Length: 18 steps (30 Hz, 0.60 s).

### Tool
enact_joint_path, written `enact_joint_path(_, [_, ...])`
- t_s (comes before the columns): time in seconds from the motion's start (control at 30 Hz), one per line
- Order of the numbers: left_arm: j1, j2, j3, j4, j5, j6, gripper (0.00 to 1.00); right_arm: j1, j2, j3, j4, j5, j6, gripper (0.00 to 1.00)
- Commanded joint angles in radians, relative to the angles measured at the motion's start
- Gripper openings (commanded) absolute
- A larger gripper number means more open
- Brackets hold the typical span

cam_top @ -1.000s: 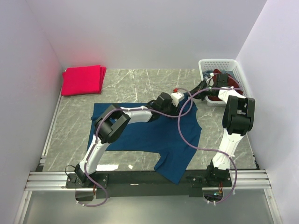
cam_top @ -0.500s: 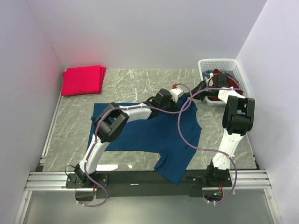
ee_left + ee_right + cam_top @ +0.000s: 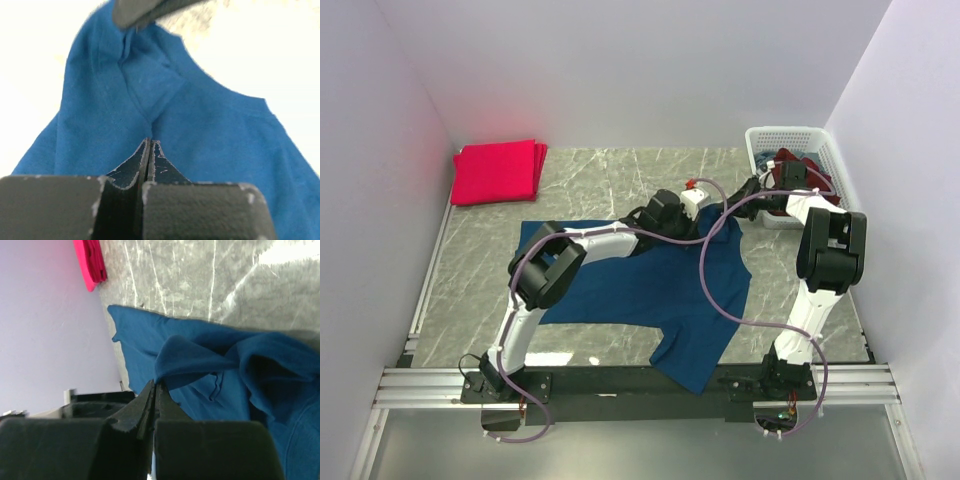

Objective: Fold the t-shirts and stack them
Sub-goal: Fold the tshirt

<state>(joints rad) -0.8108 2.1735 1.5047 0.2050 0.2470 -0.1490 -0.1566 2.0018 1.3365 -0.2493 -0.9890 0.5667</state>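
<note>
blue t-shirt (image 3: 650,290) is coloured plain deep blue. folded t-shirts (image 3: 498,172) are coloured bright pinkish red. basket (image 3: 785,130) is white, lattice-patterned; maroon cloth (image 3: 802,160) is seen inside. table (image 3: 610,175) is grey marble, veined white. arms (image 3: 605,240) are white and black, cables (image 3: 704,265) purple.

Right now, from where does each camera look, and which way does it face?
Top external: above and behind the bases, looking down at the table; both arms show.
Left wrist: looks along its shut left claw at the blue t-shirt.
Right wrist: looks past its shut right claw across the table toward the red stack.
Shared: both wrist views show the blue t-shirt pinched.
</note>
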Motion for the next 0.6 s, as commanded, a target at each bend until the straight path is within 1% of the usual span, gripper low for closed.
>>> enact_joint_path(0.0, [0.004, -0.099, -0.012, 0.036, 0.034, -0.014, 0.00, 0.006, -0.043, -0.036, -0.104, 0.018, -0.001, 0.00])
enact_joint_path(0.1, [0.005, -0.109, -0.027, 0.028, 0.031, 0.035, 0.00, 0.006, -0.066, -0.042, -0.111, 0.041, -0.014, 0.00])
enact_joint_path(0.2, [0.004, -0.103, -0.043, 0.048, 0.008, 0.058, 0.16, 0.008, -0.049, -0.028, -0.123, 0.055, -0.022, 0.00])
enact_joint_path(0.23, [0.004, -0.090, -0.041, 0.048, 0.003, 0.075, 0.24, 0.006, -0.037, -0.026, -0.119, 0.061, -0.021, 0.00])
enact_joint_path(0.33, [0.004, -0.054, -0.003, 0.017, 0.006, 0.088, 0.33, 0.008, -0.012, -0.022, -0.107, 0.070, -0.013, 0.00])
enact_joint_path(0.43, [-0.005, -0.020, 0.034, -0.003, 0.005, 0.094, 0.39, 0.008, 0.002, -0.020, -0.096, 0.075, -0.005, 0.00])
enact_joint_path(0.57, [-0.016, 0.032, 0.077, -0.013, -0.014, 0.092, 0.38, 0.008, 0.012, -0.016, -0.091, 0.078, -0.004, 0.00])
